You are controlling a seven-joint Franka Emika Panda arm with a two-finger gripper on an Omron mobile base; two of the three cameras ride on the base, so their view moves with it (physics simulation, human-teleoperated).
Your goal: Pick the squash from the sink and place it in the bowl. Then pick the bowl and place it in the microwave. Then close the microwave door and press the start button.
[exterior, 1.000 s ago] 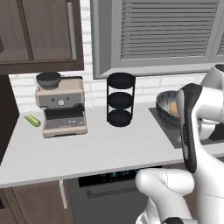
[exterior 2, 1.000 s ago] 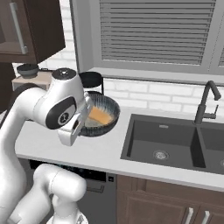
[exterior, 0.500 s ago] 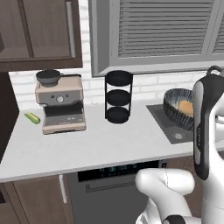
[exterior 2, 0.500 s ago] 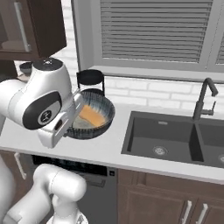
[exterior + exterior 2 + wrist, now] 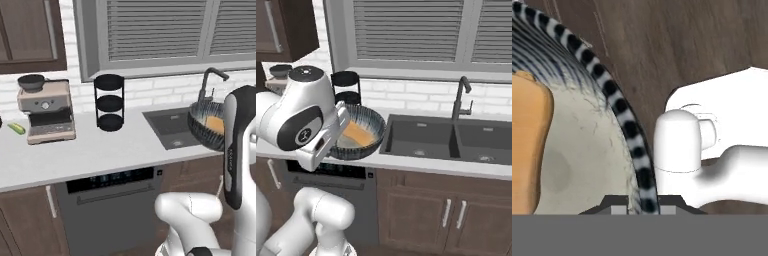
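Black rack (image 5: 109, 102) and coffee machine (image 5: 46, 111) behind; gripper (image 5: 643, 202) pinches bowl (image 5: 362, 131) rim, squash (image 5: 357, 134) inside, fingertips mostly hidden.

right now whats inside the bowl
The orange-tan squash lies inside the bowl, on its pale speckled bottom. The arm covers the bowl's near left side, so anything there is hidden.

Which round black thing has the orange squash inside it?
The bowl, with the squash lying in it. The black tiered rack stands by the wall, its shelves bare.
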